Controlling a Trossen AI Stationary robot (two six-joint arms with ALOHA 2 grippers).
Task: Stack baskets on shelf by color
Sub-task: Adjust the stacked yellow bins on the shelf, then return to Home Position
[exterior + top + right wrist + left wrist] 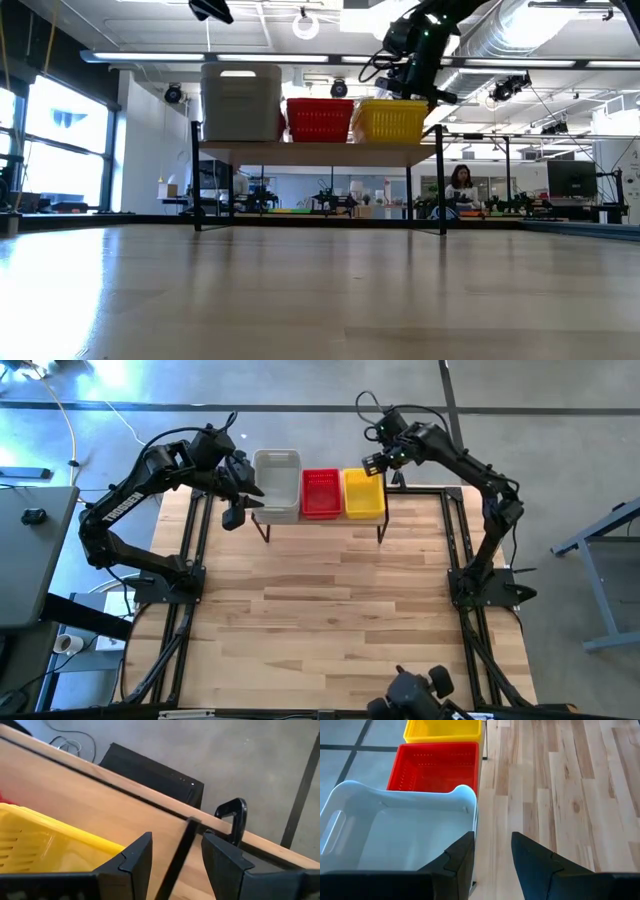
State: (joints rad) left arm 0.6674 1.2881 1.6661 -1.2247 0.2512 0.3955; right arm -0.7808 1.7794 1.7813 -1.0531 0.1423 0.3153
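High view: three stacks of baskets, grey [277, 484], red [321, 492] and yellow [364, 493], sit in a row on the shelf [320, 520] at the bench's far edge, long axes running away from the bench front.

Left wrist view: the left tool [492, 851] is released and empty, just beside the grey stack's rim.

Right wrist view: the right tool [175, 852] is likewise released, empty, just off the yellow stack's outer end.

On the shelf [320, 523] stand three basket stacks: one grey [277, 484], one red [320, 493], one yellow [364, 493]. Baskets per stack cannot be counted.
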